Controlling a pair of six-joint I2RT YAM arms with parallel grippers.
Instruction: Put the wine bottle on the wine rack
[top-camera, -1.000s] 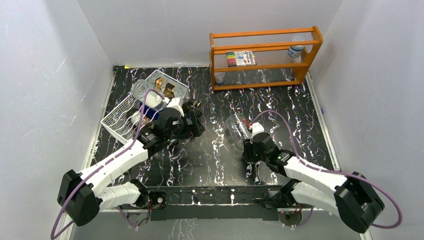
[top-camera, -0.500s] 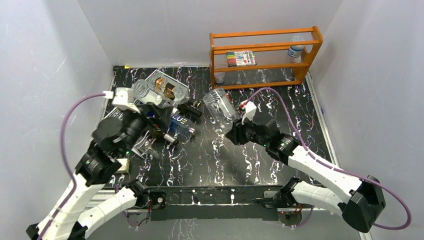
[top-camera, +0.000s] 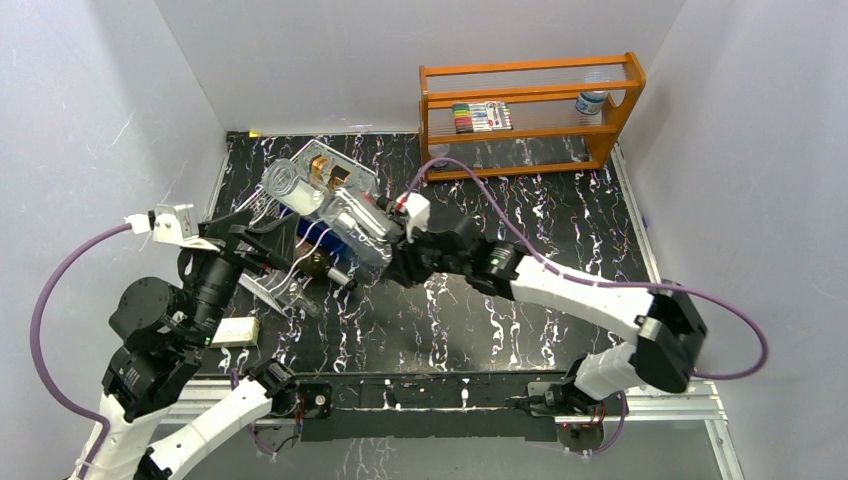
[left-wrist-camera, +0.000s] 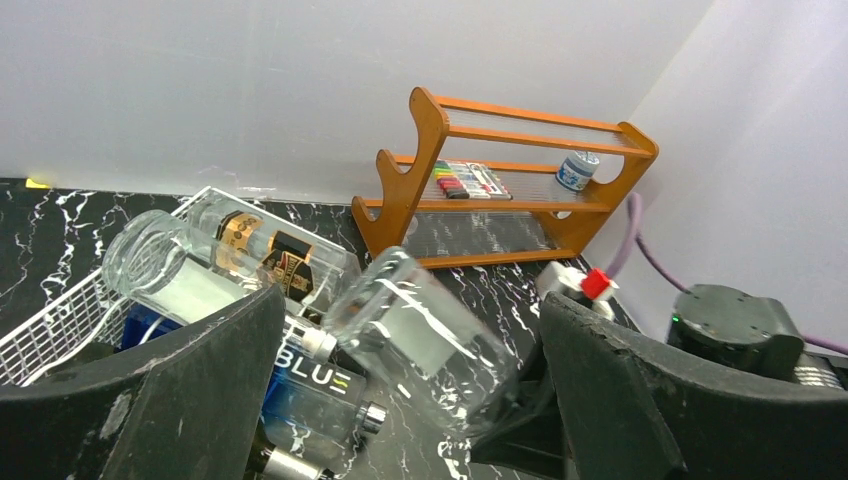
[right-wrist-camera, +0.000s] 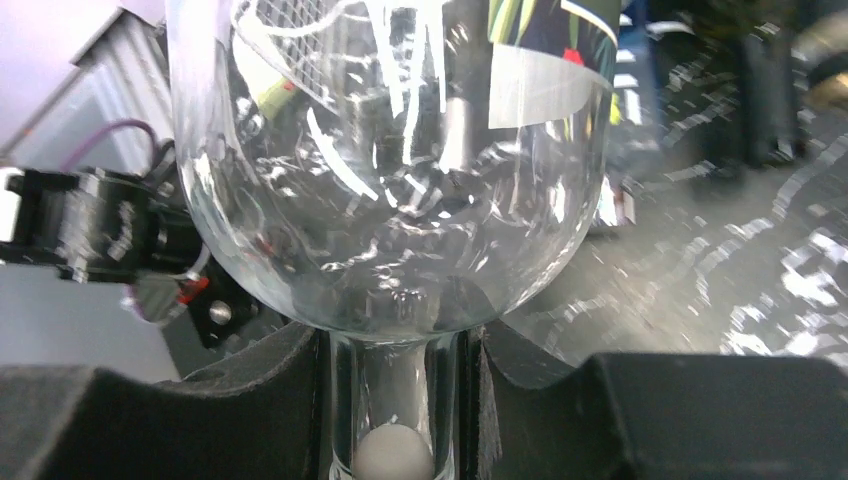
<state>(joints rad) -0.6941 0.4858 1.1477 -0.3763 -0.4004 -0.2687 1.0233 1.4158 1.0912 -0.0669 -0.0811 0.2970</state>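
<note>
Gripping the wine bottle (right-wrist-camera: 390, 180) by its neck, the right gripper (right-wrist-camera: 395, 400) has both fingers pressed against the glass, with a pale stopper showing inside the neck between them; the bottle is clear and held off the table (top-camera: 560, 230), tilted, its wide base pointing toward the wine rack (left-wrist-camera: 70, 305) and its neck pointing away from the rack; from above, its body hangs at the rack's right edge, over the bottles there, and whether it touches the wire cannot be told. On the rack lies a clear bottle with a gold label (left-wrist-camera: 250, 245), base outward; just beside the rack's right side, below the held bottle, lies a blue bottle (left-wrist-camera: 310, 385) marked BLUE. The left gripper (left-wrist-camera: 410, 310) is raised on the near side of the rack, its fingers spread wide with nothing between them, facing across the rack. Well apart from the rack, against the back wall to its right, stands the orange wooden shelf (top-camera: 530, 115), holding a pack of markers (top-camera: 482, 117) and a small jar (top-camera: 591, 102).
</note>
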